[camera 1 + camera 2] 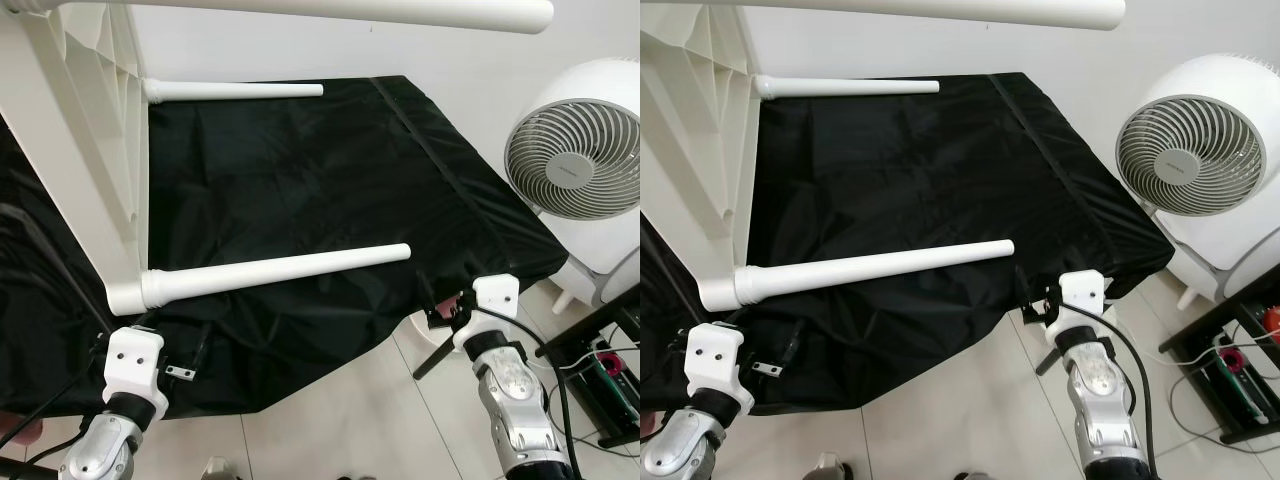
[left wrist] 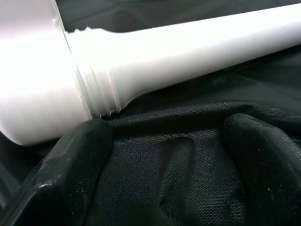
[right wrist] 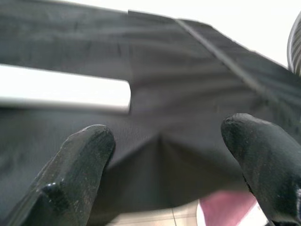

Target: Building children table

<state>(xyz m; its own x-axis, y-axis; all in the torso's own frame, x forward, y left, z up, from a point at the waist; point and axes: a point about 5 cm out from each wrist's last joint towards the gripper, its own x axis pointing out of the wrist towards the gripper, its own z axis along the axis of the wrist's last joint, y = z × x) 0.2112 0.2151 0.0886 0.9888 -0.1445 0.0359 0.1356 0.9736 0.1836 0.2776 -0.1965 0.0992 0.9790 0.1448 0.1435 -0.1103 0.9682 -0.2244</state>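
On the black, creased cloth (image 1: 300, 180) the white plastic table (image 1: 70, 150) lies tipped on its side, its smooth tapered leg (image 1: 280, 270) screwed by a ribbed thread into a corner socket just beyond the open left gripper (image 2: 160, 165), while the right gripper (image 3: 164, 174) hovers with fingers spread near the leg's blunt tip.

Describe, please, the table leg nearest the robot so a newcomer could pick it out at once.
Start at the black cloth spread over a table top, where a white children's table lies tipped on its side. The nearest leg juts sideways from its lowest corner, close above the cloth, just beyond the open left gripper. Unlike the far leg by the wall, its screw thread shows at the socket.
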